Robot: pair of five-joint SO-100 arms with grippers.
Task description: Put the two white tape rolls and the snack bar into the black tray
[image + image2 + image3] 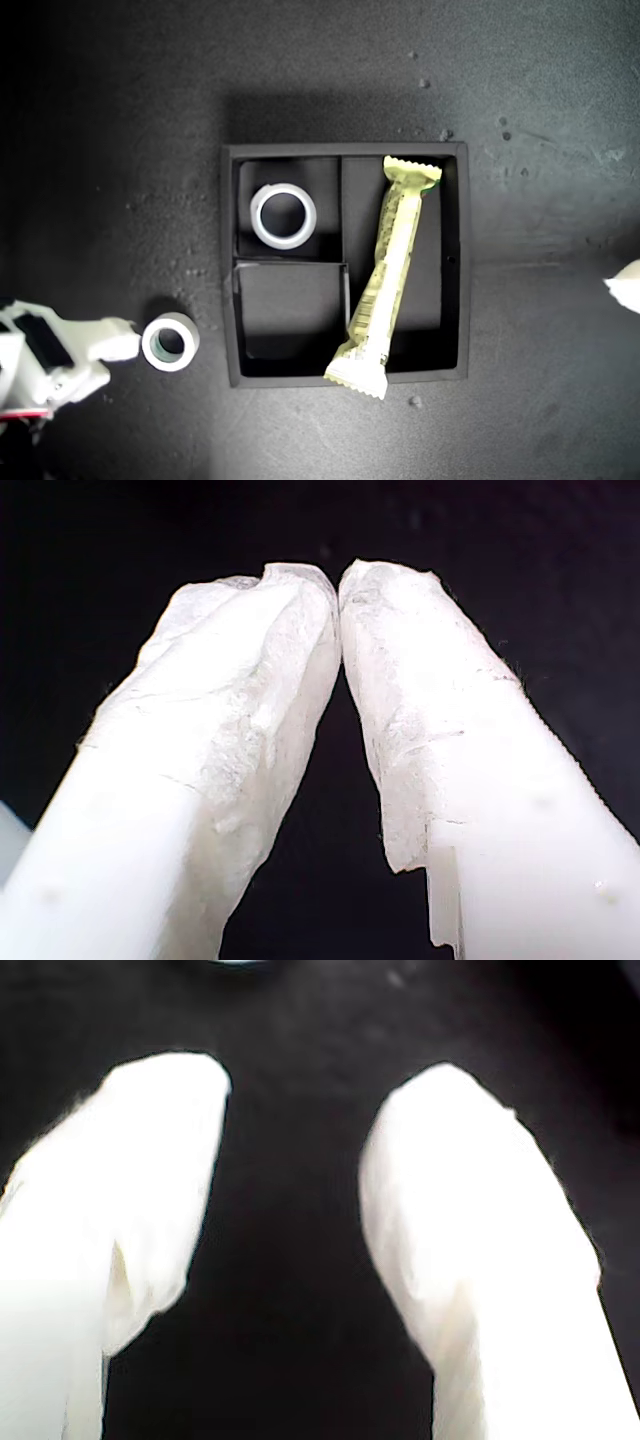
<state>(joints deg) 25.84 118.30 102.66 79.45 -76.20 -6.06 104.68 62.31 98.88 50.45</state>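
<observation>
Our first gripper is closed with its padded tips touching and nothing between them; only black surface lies behind it. Our second gripper stands well open and empty over the same dark surface, and a pale sliver at that view's edge is too blurred for us to name.

In the exterior view, the black tray sits at the centre of a matte black bench, which is speckled with pale crumbs and shows greyish scuffs toward 2 o'clock. The larger tape roll lies flat in the tray's small compartment at 10 o'clock. The snack bar lies slanted in the long compartment on the 3 o'clock side, its lower crimped end riding over the tray's 6 o'clock wall. The smaller tape roll lies flat on the bench outside the tray at about 8 o'clock, just beside a white arm's finger. Another white tip shows at 3 o'clock. We cannot tell which arm is which.
</observation>
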